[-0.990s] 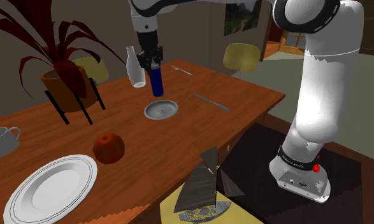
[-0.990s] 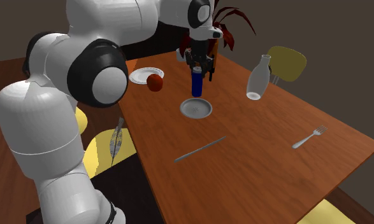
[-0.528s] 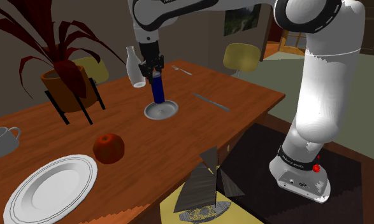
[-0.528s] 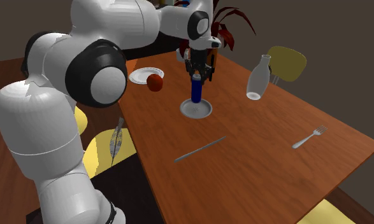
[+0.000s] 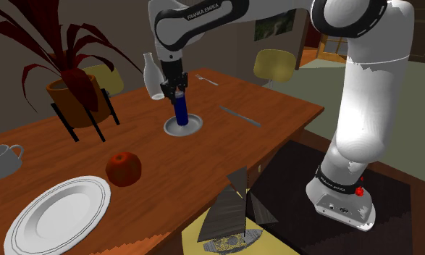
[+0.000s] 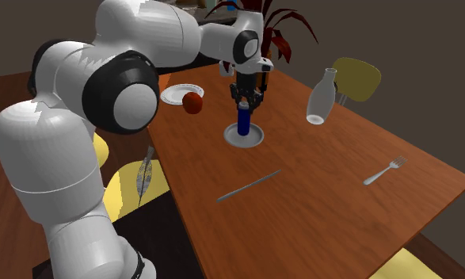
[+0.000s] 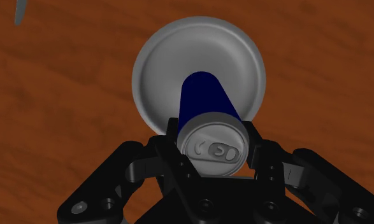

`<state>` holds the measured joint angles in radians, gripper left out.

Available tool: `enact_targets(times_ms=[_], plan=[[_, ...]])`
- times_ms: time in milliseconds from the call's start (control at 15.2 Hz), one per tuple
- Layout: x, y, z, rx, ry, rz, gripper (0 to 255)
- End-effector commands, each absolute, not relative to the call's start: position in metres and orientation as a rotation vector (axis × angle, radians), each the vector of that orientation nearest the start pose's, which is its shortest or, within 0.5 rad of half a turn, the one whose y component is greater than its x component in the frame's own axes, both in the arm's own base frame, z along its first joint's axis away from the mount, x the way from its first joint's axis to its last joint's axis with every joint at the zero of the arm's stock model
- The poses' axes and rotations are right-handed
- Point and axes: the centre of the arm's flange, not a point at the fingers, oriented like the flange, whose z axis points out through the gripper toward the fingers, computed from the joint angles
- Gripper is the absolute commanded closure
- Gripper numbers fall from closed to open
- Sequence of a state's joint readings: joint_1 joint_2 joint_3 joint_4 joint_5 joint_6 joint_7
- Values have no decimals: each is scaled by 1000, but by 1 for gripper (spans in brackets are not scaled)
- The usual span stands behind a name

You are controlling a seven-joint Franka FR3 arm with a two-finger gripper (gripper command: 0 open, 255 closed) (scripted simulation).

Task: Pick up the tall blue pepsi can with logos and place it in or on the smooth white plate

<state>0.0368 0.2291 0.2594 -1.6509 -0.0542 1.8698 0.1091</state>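
Clasped the blue can [image 7: 201, 95] near its top in the claw [image 7: 214, 141], held it upright mid-frame over the grey plate [image 7: 155, 70] on the counter [image 7: 64, 95], presumably to land flat.

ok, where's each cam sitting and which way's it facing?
Shoulder view: beside the stand, looking down-left over the table; stand and arm show.
Second exterior view: close by the arm's base, looking along the table; big arm links at its left.
Wrist view: on the gripper, looking down at the can; both fingers show.
All three share the can on the small plate.
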Motion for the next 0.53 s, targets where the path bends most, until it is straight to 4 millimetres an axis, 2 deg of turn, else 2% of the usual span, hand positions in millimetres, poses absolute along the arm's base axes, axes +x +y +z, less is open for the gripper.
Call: enact_targets(times_ms=[0,396,462], plan=[[607,167,477,-3120,-308,4,255],[607,167,477,-3120,-308,4,255],[607,167,477,-3120,-308,4,0]])
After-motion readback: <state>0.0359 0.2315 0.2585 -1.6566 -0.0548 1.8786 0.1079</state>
